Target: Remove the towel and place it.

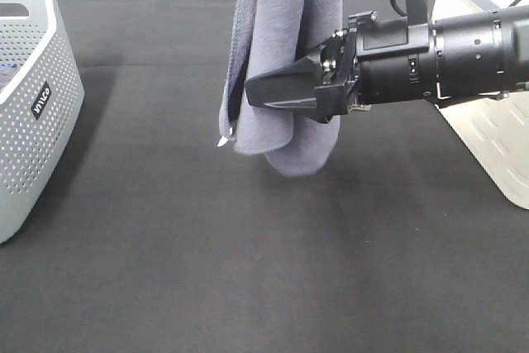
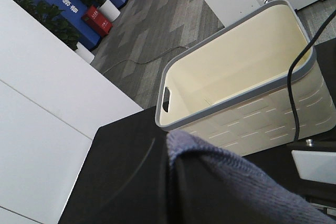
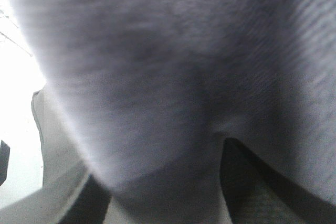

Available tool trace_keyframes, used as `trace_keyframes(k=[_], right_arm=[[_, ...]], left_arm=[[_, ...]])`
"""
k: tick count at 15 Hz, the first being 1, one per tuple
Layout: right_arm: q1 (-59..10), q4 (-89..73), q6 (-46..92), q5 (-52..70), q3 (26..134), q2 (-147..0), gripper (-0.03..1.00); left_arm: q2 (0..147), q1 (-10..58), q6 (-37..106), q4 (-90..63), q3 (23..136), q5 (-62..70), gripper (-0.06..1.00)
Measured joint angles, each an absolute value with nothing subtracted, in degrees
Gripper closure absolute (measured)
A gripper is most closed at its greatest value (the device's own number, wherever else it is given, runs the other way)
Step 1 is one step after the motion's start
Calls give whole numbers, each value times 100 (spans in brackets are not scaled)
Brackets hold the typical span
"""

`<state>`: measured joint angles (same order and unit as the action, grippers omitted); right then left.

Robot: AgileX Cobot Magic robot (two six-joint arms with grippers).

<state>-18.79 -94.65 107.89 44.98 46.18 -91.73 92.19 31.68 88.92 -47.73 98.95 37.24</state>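
- Square grey-lavender microfibre towel [image 1: 285, 31] hangs above the black table [image 1: 248, 270], toward 12 o'clock.
- Right pincer [image 1: 256, 93] meets it from 3 o'clock; it is part open, not yet gripping.
- Best next: pinch the fabric firmly, clear of the table.

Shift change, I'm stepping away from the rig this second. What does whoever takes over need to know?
Left gripper: not clearly seen; the towel drapes close to its wrist camera, but it is shut.
Right gripper: reaches in from the right against the hanging towel; part open, not yet gripping.
Towel: hangs above the black table, between the grey basket and the cream basket.
Done: towel out of both baskets.
Left: setting it down.
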Motion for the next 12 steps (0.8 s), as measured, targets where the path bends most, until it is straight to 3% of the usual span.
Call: trace_keyframes(k=[4, 9, 12], right_arm=[[-1879, -9368, 10777, 4549, 4618, -9580, 41], [-1879, -8405, 9643, 5317, 4618, -9626, 61], [-1879, -7764, 8990, 5403, 4618, -9448, 64]], left_arm=[[9219, 3168, 8892, -4773, 9895, 3741, 94], [9219, 3168, 8892, -4767, 9895, 3741, 94], [9219, 3168, 8892, -4710, 9895, 3741, 94]])
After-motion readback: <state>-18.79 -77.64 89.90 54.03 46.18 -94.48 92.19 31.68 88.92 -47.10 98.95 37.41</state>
